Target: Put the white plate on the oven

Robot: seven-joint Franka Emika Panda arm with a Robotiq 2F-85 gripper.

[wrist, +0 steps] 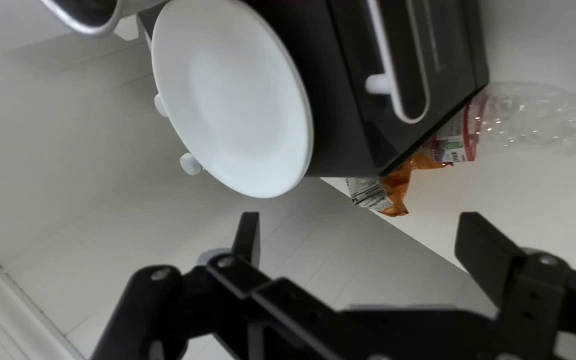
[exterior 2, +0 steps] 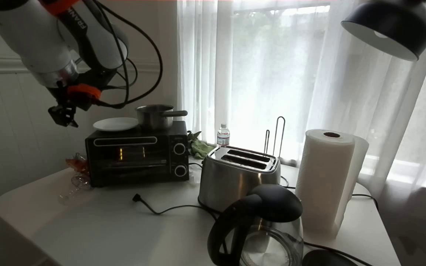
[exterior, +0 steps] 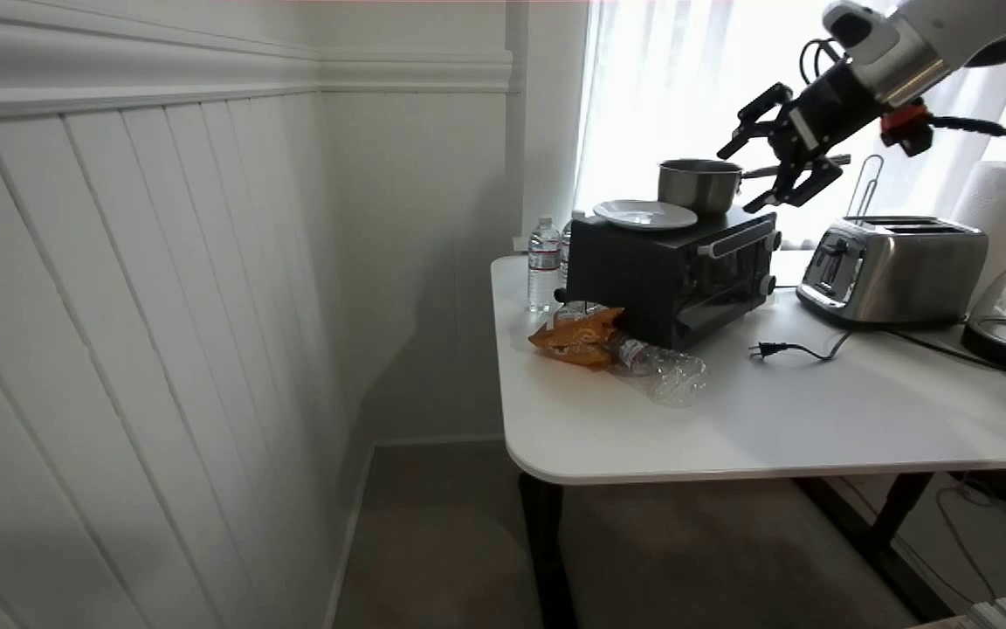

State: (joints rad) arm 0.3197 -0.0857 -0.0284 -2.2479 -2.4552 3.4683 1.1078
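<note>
The white plate (exterior: pixel 645 215) (exterior 2: pixel 115 124) lies on top of the black oven (exterior: pixel 630 271) (exterior 2: pixel 135 159) in both exterior views. In the wrist view the plate (wrist: pixel 238 100) covers much of the oven top (wrist: pixel 338 110), and its rim reaches past the oven's edge. A steel saucepan (exterior: pixel 697 185) (exterior 2: pixel 155 117) stands beside the plate on the oven. My gripper (exterior: pixel 735 183) (exterior 2: pixel 64 117) is in the air, higher than the plate and apart from it. In the wrist view its fingers (wrist: pixel 360 232) are wide apart with nothing between them.
An orange wrapper (exterior: pixel 579 339) and a crumpled plastic bottle (exterior: pixel 662 371) lie by the oven. A water bottle (exterior: pixel 543 264) stands behind. A silver toaster (exterior: pixel 918 271), a paper towel roll (exterior 2: pixel 324 181) and a glass kettle (exterior 2: pixel 268 240) share the table. A loose plug (exterior 2: pixel 136 198) lies in front.
</note>
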